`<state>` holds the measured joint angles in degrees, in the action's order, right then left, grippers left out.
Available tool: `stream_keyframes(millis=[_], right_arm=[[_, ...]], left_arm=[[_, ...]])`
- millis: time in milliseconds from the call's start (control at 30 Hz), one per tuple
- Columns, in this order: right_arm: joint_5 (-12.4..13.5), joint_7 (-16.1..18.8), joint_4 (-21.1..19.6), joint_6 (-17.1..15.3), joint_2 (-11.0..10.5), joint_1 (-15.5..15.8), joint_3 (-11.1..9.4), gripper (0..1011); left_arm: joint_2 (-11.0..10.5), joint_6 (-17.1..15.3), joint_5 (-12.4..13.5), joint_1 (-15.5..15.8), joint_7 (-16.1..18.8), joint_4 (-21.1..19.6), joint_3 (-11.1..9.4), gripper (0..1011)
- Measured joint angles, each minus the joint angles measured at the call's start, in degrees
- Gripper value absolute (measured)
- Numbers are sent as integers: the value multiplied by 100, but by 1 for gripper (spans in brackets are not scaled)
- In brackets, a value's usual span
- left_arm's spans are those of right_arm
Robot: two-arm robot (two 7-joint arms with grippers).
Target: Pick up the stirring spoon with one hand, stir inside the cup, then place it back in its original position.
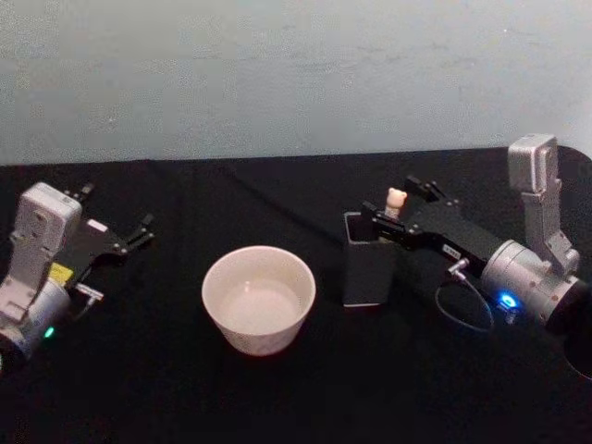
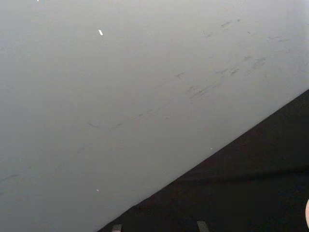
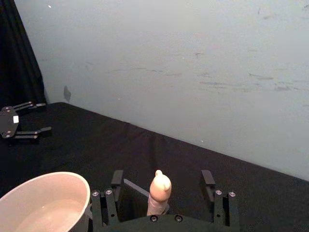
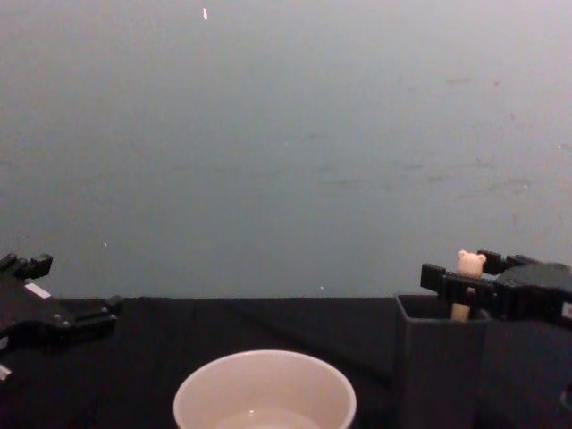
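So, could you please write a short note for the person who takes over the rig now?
Right gripper: open, fingers on both sides of the stirring spoon, not closed on it.
Left gripper: open, parked far on the left side.
The stirring spoon stands in the dark holder; the cup sits left of the holder.
Done: reach to the spoon.
Left: grasp, lift, stir in the cup, put the spoon back in the holder.

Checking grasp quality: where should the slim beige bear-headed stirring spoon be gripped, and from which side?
Probably the neck of the stirring spoon under its bear head: the rest sits upright inside the dark grey square holder. Come from the robot's right, as the open right end effector brackets it.
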<state>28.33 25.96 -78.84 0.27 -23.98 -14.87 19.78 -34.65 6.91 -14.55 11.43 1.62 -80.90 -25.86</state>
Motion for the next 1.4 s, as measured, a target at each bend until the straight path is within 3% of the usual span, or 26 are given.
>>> stream_keyframes(millis=[833,1133,1400], right_arm=[[7,-1,-12,20,-16,7,10,1002],[7,-1,-12,26,-17,10,10,810],[7,-1,-13,27,-17,10,11,534]], left_arm=[[0,0,0,0,0,0,0,1001],[0,0,0,0,0,0,0,1001],[0,0,0,0,0,0,0,1001]])
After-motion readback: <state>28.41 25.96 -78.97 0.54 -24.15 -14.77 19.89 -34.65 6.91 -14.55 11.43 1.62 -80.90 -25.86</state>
